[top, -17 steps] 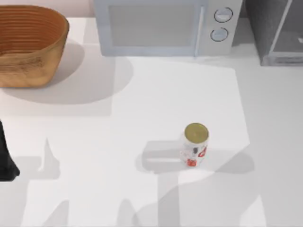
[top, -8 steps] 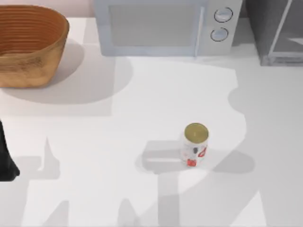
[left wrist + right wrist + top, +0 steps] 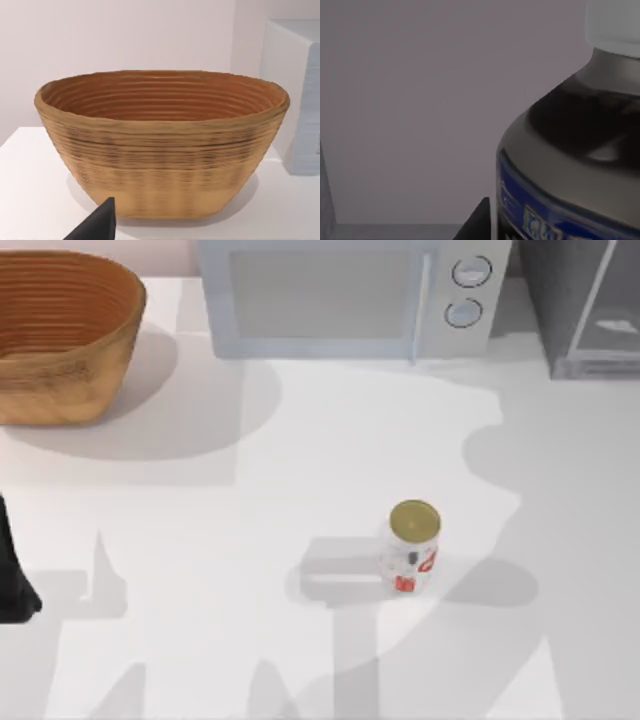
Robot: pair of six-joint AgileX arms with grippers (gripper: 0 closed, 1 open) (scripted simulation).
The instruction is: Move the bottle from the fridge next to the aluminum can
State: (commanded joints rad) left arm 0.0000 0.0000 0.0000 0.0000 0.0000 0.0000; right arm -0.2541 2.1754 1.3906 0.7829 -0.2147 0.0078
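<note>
bottle [image 3: 570,165]: close before the right gripper's camera, against a grey wall; right gripper's grip cannot be told. can [image 3: 411,546]: upright, mid tabletop [image 3: 300,500]. fridge [image 3: 585,305]: far right. left arm: parked at left edge.

Aluminum can [image 3: 412,546] mid-table, basket [image 3: 62,335] far left, microwave [image 3: 345,298], fridge [image 3: 585,305]
</note>
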